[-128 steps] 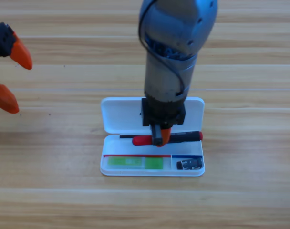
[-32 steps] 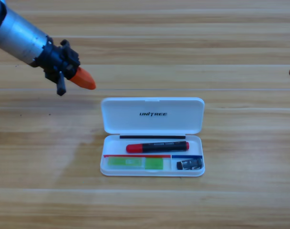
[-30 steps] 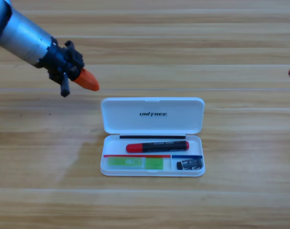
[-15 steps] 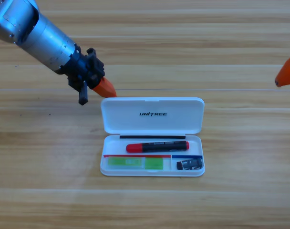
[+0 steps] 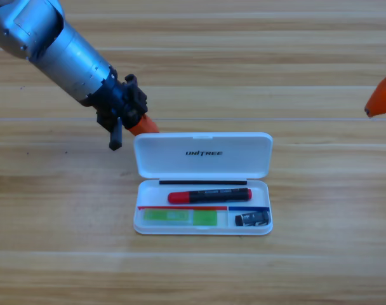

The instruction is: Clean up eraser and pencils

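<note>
Three items are seen stowed in the open white case (image 5: 202,155) on the wooden worktop (image 5: 320,190): the red-and-black pencil (image 5: 209,195) in the upper tray, the green pencil (image 5: 180,217) at lower left, the eraser (image 5: 252,219) at lower right. The left end effector (image 5: 141,126) is pressed at the lid's upper-left corner, its grip state not discernible. Only an orange tip of the right end effector (image 5: 382,100) is shown at the right edge.

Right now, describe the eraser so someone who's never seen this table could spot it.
Find the open white case mid-table. Its bottom row has a small right-hand compartment, and the eraser lies there. It is a short black block, far stubbier than the green pencil beside it.
</note>
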Tool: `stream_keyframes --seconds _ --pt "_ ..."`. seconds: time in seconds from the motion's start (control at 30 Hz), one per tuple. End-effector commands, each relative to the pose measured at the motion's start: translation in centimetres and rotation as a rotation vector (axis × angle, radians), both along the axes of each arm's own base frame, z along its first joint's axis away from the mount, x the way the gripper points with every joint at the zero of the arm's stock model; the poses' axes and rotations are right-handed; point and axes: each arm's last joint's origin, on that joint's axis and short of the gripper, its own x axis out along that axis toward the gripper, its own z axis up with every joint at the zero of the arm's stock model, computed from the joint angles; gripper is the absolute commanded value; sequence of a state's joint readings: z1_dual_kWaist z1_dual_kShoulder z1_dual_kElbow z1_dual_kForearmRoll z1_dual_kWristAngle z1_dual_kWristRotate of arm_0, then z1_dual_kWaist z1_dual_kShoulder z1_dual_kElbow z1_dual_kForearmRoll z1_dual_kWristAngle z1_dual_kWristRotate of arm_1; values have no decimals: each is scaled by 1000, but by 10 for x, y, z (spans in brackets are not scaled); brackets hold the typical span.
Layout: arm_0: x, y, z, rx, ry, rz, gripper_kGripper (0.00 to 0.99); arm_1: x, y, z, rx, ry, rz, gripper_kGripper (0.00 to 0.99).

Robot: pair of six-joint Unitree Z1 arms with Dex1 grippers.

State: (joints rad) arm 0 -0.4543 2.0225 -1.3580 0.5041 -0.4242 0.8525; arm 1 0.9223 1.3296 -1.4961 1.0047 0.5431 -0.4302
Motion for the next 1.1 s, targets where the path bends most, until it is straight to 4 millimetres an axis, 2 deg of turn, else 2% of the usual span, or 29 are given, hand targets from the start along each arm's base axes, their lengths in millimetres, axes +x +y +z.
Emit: stream_keyframes --seconds 0.03,0.3,0.5,0.77,1.1 --pt "-16 -15 5 18 16 -38 0 0 10 -10 -19 35 35 937" --pt "-41 -18 22 25 16 -77 0 0 10 -10 -20 38 34 937" --pt "-56 -24 23 39 22 -109 0 -1 10 -10 -17 38 37 937" --pt "-68 -29 20 58 33 -134 0 -2 11 -10 -17 39 41 937" --pt "-76 -28 8 84 33 -138 0 -3 13 -11 -24 44 50 937"
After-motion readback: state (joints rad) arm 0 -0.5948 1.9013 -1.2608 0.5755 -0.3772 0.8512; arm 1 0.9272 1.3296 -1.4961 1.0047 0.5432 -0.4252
